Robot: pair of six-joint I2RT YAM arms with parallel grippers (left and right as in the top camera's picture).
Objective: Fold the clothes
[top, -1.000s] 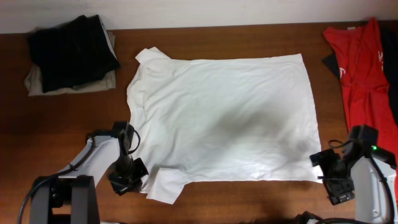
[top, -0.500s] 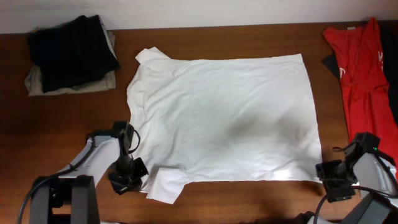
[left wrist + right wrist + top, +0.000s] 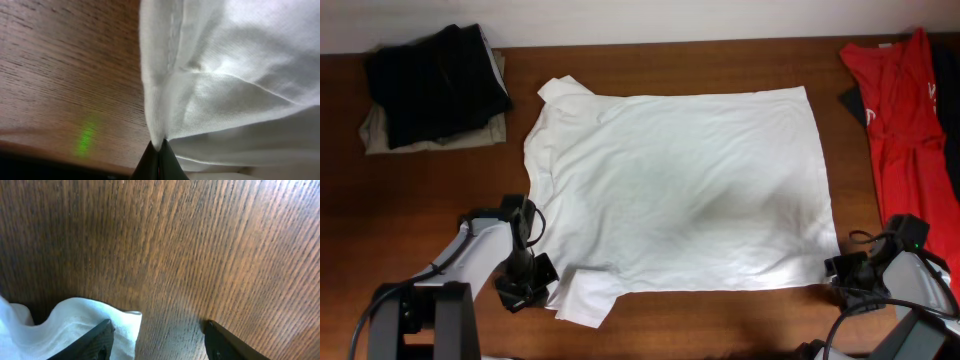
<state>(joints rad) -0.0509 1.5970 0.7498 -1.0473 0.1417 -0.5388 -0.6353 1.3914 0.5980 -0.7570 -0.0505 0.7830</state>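
**Near-edge grab before the first fold**

Overhead: the white T-shirt (image 3: 680, 190) lies flat on the table (image 3: 430, 210). The left gripper (image 3: 542, 285) sits at its 7 o'clock, the right gripper (image 3: 840, 272) at 5.

Left wrist: jaws clenched on sleeve cloth (image 3: 165, 100).

Right wrist: fingers (image 3: 95, 342) spread, hem corner (image 3: 80, 320) beside one, ungripped.

Next, I reckon: close there, then lift both.

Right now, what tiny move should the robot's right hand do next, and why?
Probably close the right gripper on the T-shirt corner, perhaps after nudging slightly toward it. Its jaws stand open, with the white corner just reaching into the gap, while the left gripper is pinched shut on the shirt's edge.
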